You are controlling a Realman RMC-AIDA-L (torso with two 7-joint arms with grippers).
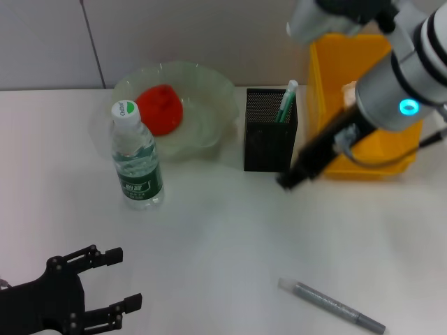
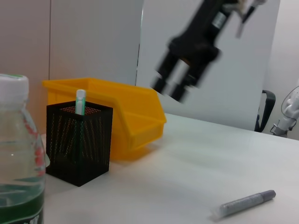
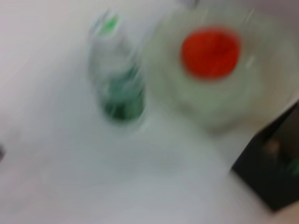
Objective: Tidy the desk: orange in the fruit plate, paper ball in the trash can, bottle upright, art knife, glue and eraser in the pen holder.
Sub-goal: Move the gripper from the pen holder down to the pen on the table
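White desk: orange sits in fruit plate, bottle upright. Grey art knife remains out. Right gripper part open; left gripper spread.

A square black mesh pen holder stands just left of the bright yellow plastic trash can; a grey pen-shaped tool lies on the white tabletop.

The lumpy red-orange fruit lies in the pale green scalloped glass bowl at far left, the clear green-labelled water bottle stands upright just before it, and the black mesh pen holder, a green-and-white stick inside, sits right of the bowl beside the yellow plastic bin.
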